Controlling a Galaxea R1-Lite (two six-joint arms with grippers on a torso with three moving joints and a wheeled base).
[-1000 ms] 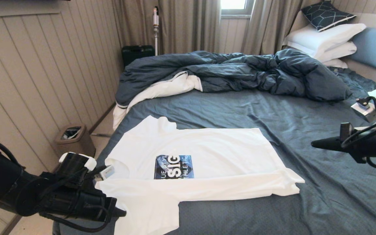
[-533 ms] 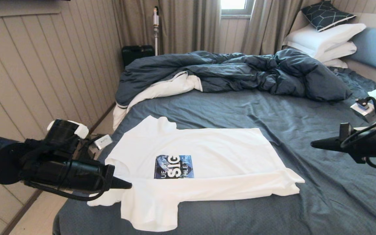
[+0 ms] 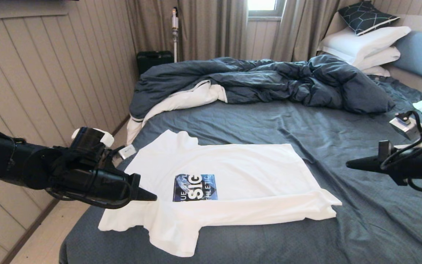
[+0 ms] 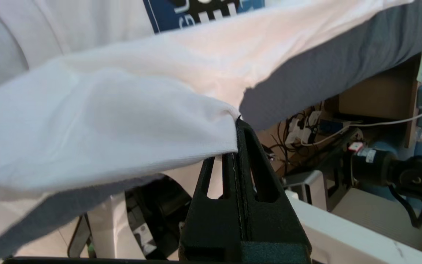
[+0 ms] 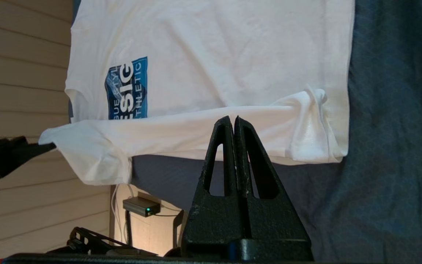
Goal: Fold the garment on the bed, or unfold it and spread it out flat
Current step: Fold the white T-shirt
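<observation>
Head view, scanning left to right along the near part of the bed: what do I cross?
left gripper, shut on the shoulder edge of the white T-shirt → its blue printed logo → its folded hem corner → bare sheet of the bed → right gripper, shut and holding nothing.

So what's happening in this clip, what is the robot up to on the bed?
The robot is folding a white T-shirt spread on the bed. Its left claw is shut on the shirt's near shoulder, holding that edge lifted above the sheet, with the near side of the shirt doubled over along its length. The right claw is shut, holds nothing, and hangs above the sheet beyond the shirt's hem.
</observation>
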